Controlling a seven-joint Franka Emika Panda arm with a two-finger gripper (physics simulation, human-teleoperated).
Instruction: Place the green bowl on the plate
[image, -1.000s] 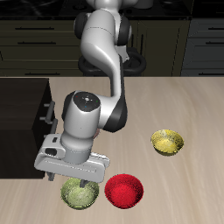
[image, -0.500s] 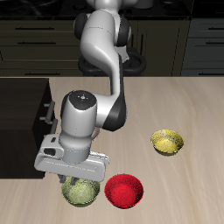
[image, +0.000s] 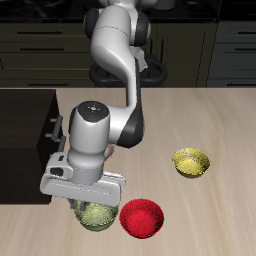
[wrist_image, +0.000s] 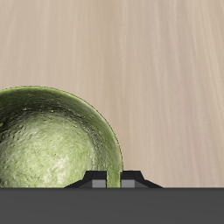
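Observation:
The green bowl (image: 97, 215), olive and mottled, sits on the table near its front edge. It fills much of the wrist view (wrist_image: 48, 144). My gripper (image: 95, 205) is lowered onto it, and the grey hand covers the bowl's back half. In the wrist view the two fingertips (wrist_image: 114, 181) stand close together with the bowl's rim between them, so the jaws look shut on the rim. The plate is mostly hidden behind the arm.
A red bowl (image: 141, 217) sits right beside the green bowl. A yellow bowl (image: 190, 161) is farther back, toward the other side. A large black block (image: 25, 140) stands on the table next to the arm.
The hand has risen a little with the green bowl and hides more of it. The bowl has moved slightly.

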